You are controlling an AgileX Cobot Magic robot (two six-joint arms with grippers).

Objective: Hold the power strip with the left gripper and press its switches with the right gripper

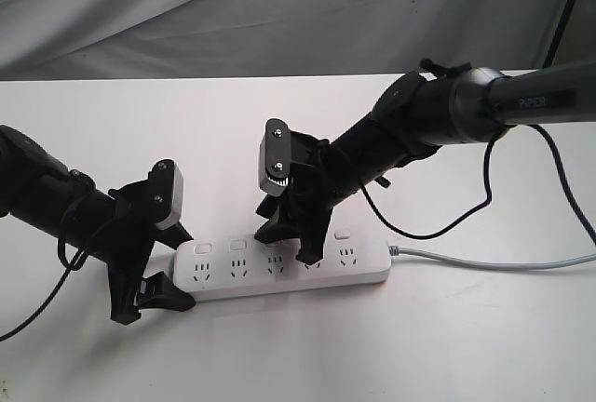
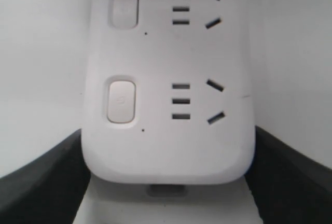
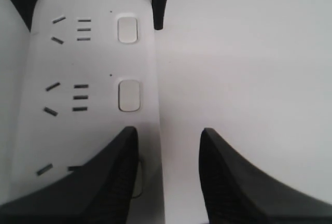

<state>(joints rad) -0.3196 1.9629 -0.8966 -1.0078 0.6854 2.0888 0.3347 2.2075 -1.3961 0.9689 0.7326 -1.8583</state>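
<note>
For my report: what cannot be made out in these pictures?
- Exterior view: the right gripper hides two of the switches on the power strip; whether it presses one is unclear.
- Right wrist view: its finger covers most of one switch.
- Exterior view: the cord leaves at the right edge; plug unseen.

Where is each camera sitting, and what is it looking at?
Exterior view: off the arms, looking down across the white table at the power strip; both arms show, with the left gripper and right gripper.
Left wrist view: on the left wrist, facing down at the strip's end; its two black fingers hug its sides.
Right wrist view: on the right wrist, facing along the strip; its own fingers show, one over the strip.
Shared: both wrist views see the same two end switches.
</note>
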